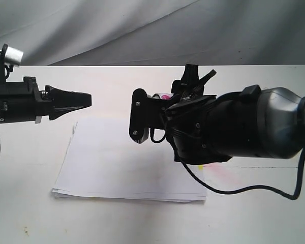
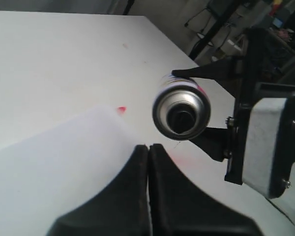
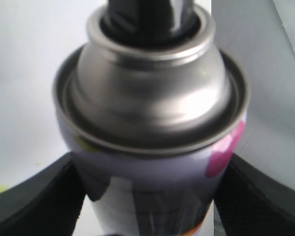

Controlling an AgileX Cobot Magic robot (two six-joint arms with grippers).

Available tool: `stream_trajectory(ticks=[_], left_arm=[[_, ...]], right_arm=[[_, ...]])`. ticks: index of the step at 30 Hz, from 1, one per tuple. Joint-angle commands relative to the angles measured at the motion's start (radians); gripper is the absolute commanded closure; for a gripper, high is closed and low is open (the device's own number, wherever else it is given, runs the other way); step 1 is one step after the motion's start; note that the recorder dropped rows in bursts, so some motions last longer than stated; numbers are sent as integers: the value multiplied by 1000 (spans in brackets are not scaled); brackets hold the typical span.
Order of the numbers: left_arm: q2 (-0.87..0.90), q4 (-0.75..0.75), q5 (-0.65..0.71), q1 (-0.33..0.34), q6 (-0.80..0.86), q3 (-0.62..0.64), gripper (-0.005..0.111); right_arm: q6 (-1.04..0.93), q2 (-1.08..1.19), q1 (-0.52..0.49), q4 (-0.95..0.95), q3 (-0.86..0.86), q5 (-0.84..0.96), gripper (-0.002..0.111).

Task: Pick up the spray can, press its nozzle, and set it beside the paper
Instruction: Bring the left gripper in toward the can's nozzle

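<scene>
One spray can point(image 2: 182, 105) (top toward the left fingers point(image 2: 128, 196)) is clamped between the right fingers point(image 3: 34, 196) above the worktop point(image 1: 254, 213); the left fingers are pressed together, empty.

A flat white table point(image 1: 254, 218) lies beneath the left end effector point(image 1: 89, 99), with a small red smudge point(image 2: 121, 110) ahead of its tips. Crumpled grey cloth point(image 1: 142, 25) hangs behind.

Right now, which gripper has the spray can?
The right gripper: its jaws clamp the spray can on both sides. The left gripper is shut and empty.
</scene>
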Motion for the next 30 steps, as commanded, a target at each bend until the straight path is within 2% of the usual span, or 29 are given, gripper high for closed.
stream_trajectory(ticks=[1, 4, 8, 11, 15, 21, 30], left_arm=[[37, -36, 32, 2, 108, 1, 107], [79, -78, 97, 2, 200, 1, 107], [132, -78, 102, 2, 293, 1, 107], [162, -78, 102, -22, 296, -4, 107], [169, -37, 102, -91, 296, -44, 107], [169, -73, 102, -171, 296, -65, 107], [171, -78, 82, -184, 296, -82, 107]], right_arm=[[-39, -9, 4, -37, -15, 16, 108], [-63, -9, 4, -43, -15, 16, 108], [-82, -9, 4, -45, -15, 16, 108], [-90, -9, 4, -56, -15, 16, 108], [-104, -9, 4, -60, -15, 14, 108], [-108, -9, 4, -55, -15, 14, 108], [-108, -9, 4, -55, -15, 14, 108]])
